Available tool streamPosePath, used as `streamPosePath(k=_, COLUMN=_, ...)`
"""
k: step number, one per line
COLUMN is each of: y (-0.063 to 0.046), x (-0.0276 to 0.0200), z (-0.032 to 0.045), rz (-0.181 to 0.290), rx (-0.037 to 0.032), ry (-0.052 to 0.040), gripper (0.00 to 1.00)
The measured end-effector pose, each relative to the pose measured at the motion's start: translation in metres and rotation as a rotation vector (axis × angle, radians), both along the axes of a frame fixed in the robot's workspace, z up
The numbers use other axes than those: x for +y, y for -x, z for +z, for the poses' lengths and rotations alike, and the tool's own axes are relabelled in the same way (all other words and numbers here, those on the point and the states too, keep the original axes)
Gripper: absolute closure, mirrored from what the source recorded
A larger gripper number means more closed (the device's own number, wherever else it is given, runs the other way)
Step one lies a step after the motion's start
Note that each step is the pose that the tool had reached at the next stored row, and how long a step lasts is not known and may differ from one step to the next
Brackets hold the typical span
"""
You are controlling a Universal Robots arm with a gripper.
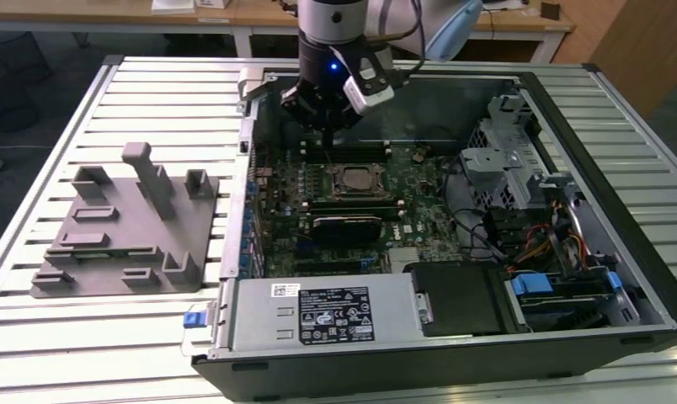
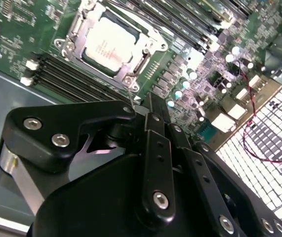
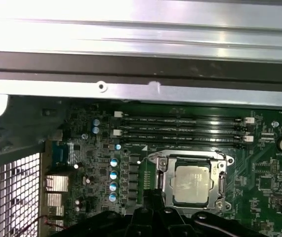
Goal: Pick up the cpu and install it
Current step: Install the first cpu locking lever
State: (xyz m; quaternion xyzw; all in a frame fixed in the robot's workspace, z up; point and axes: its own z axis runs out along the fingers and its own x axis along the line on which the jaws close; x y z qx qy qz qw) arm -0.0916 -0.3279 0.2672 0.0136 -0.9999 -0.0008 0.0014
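CPU (image 1: 354,178) seated in motherboard socket (image 1: 329,180), centre of exterior view, inside metal retention frame; judged already installed. Pale lid at upper left of second wrist view (image 2: 110,45), lower right of first wrist view (image 3: 192,183). Gripper (image 1: 327,126) directly above and behind it, not touching. Finger state: closed.
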Motion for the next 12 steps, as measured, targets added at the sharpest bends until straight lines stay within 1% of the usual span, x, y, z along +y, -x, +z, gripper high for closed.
streamPosePath(k=4, y=0.0072, x=0.0009, z=-0.0013, rz=0.000, rx=0.0000, ry=0.0000, gripper=0.89)
streamPosePath(k=8, y=0.0090, x=0.0015, z=-0.0018, rz=0.000, rx=-0.0001, ry=-0.0001, gripper=0.89)
streamPosePath(k=12, y=0.0114, x=0.0040, z=-0.0026, rz=0.000, rx=-0.0001, ry=-0.0001, gripper=0.89)
